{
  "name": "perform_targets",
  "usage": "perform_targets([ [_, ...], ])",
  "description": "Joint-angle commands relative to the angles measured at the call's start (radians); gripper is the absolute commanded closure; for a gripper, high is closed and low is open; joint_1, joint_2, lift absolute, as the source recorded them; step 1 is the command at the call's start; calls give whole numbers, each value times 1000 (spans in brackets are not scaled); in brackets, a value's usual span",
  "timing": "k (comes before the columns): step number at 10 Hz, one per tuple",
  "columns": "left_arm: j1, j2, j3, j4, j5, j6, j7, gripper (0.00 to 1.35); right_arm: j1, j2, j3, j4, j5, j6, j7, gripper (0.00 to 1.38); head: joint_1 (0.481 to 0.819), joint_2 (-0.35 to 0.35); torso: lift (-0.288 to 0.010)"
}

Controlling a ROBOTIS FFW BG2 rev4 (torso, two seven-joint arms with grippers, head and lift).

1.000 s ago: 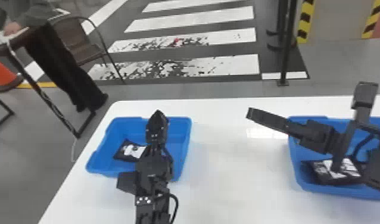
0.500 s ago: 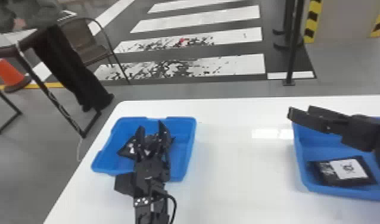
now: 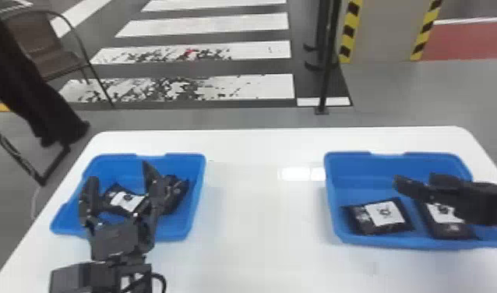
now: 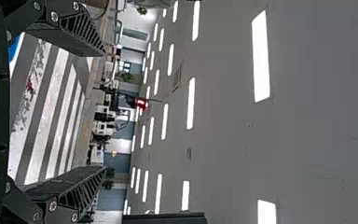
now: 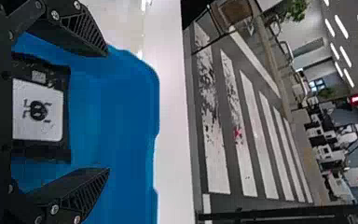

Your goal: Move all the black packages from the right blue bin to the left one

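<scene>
In the head view my left gripper (image 3: 117, 175) stands open over the left blue bin (image 3: 197, 195), with nothing held. Behind and between its fingers lies a black package (image 3: 123, 199) with a white label; a darker one (image 3: 175, 191) lies at that bin's right side. My right gripper (image 3: 415, 181) is above the right blue bin (image 3: 331, 202), which holds two labelled black packages, one at left (image 3: 384, 216) and one (image 3: 442, 222) partly under the gripper. In the left wrist view my left gripper (image 4: 105, 109) is spread wide. In the right wrist view my right gripper (image 5: 108, 112) is open, a package (image 5: 39, 109) below it.
Both bins stand on a white table (image 3: 259, 218), with its bare surface between them. Beyond the far edge are a black post (image 3: 327, 70) and a brown chair (image 3: 37, 50) on the floor.
The head view has shifted, bringing more of the right bin into view. My right gripper has come to lie over that bin's packages. The left gripper's fingers stand wider apart than a second ago.
</scene>
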Motion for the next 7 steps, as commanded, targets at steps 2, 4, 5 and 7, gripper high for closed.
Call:
perform_targets([
  [2, 22, -2, -11, -35, 0, 8, 0, 234, 7, 11, 4, 81, 58, -16, -1, 165, 695, 61, -154],
  [4, 19, -1, -17, -35, 0, 25, -5, 305, -25, 11, 62, 130, 56, -38, -1, 167, 695, 50, -154],
  [5, 22, -1, -17, -35, 2, 27, -8, 308, -30, 11, 92, 130, 56, -38, -7, 167, 695, 54, -154],
  [7, 24, -1, -17, -35, 10, 30, -11, 302, -1, 15, 130, 25, 80, 48, -70, 165, 695, 85, -154],
])
